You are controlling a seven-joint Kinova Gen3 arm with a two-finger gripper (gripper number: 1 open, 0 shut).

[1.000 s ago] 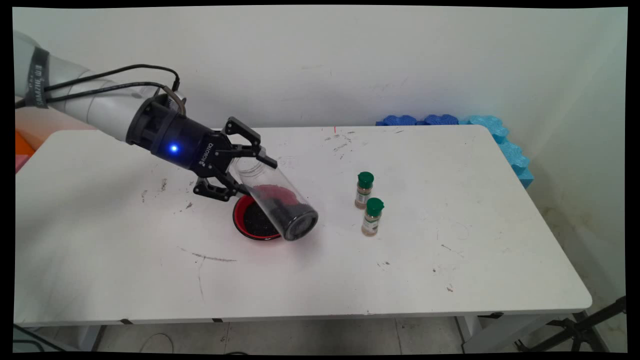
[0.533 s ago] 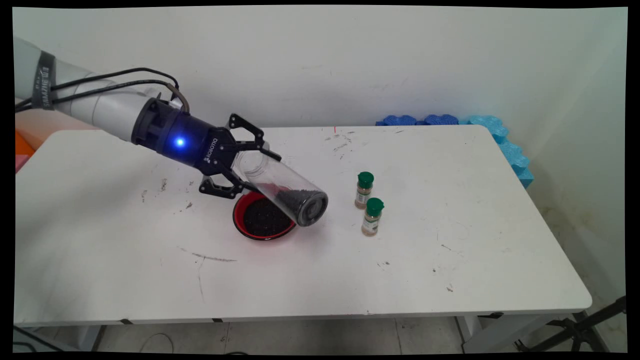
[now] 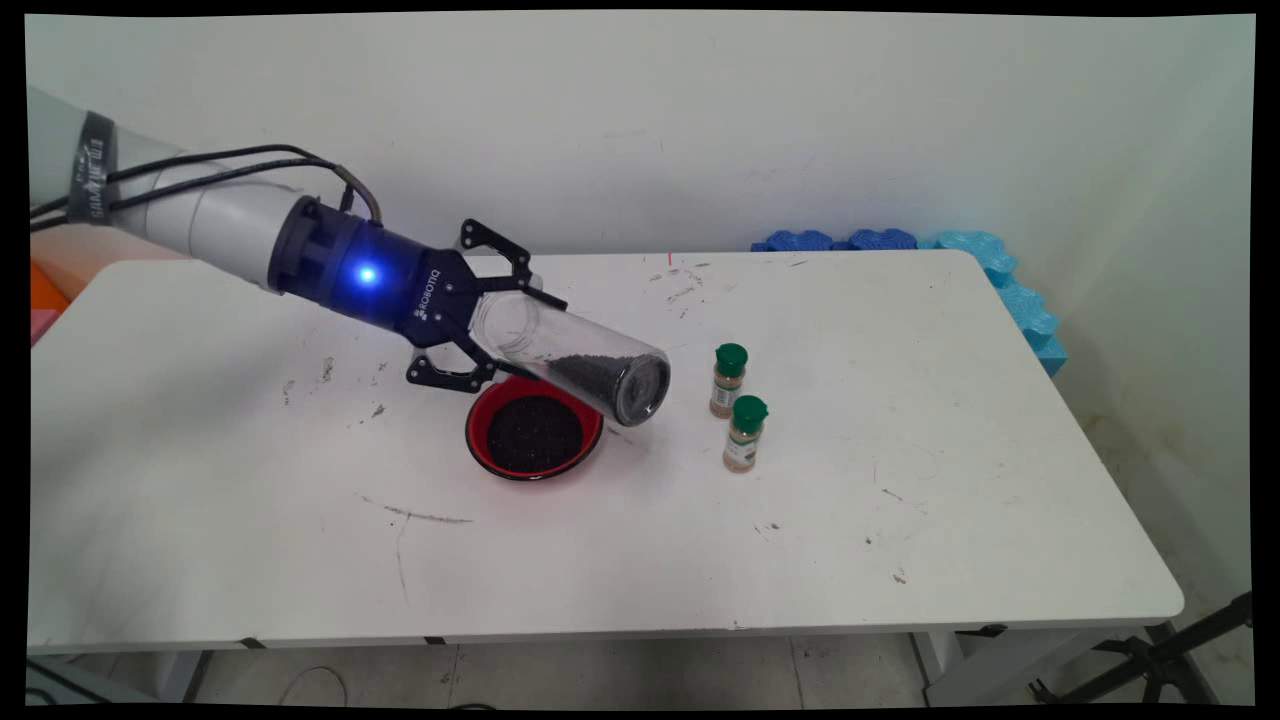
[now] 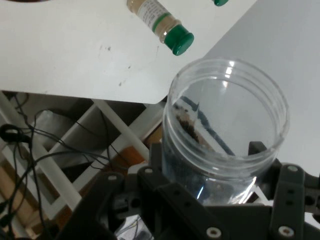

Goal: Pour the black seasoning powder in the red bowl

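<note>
The black pincer (image 3: 505, 335) is clamped on a clear jar (image 3: 570, 355) of dark grains, now tipped closer to level than a second ago. Just below sits a red bowl (image 3: 533, 433) of grains; beyond stand two green-capped spice bottles (image 3: 738, 405).

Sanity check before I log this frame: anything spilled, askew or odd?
No spill visible. The gripper holds a clear jar tilted nearly flat above the red bowl, dark grains pooled at its base end. Both spice bottles stand upright. The table is scuffed.
</note>
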